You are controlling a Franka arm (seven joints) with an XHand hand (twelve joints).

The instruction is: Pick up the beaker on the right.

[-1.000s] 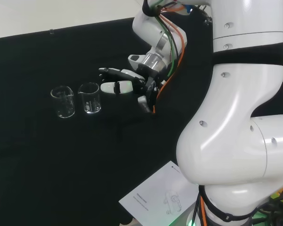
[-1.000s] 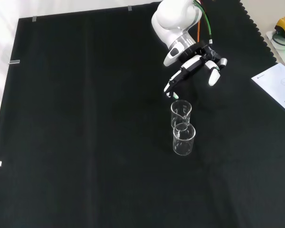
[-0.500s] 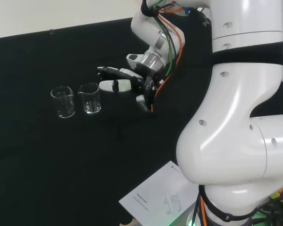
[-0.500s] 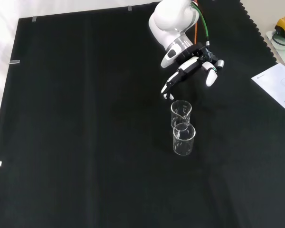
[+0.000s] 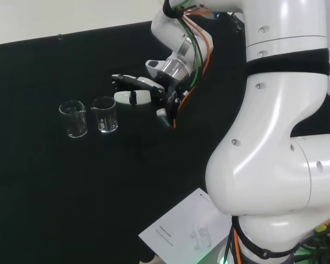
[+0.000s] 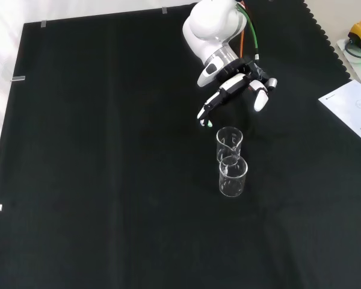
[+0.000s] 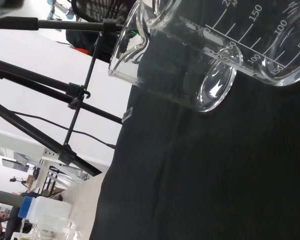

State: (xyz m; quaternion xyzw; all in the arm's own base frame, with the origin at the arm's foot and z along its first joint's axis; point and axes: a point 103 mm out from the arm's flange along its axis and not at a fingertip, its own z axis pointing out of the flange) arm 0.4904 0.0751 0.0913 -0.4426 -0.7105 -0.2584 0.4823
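Glass right beaker (image 5: 105, 115) untouched on table (image 5: 55, 181), hand (image 5: 140, 94) near it, fingers extended, empty; grasp and lift remain.

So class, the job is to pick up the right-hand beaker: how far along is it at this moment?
Done: nothing is lifted; both beakers stand on the black cloth. In hand: the hand hovers open, fingers straight, just right of the right beaker in the head view, not touching it. Left: close in, curl the fingers round that beaker, not the left beaker, and lift.
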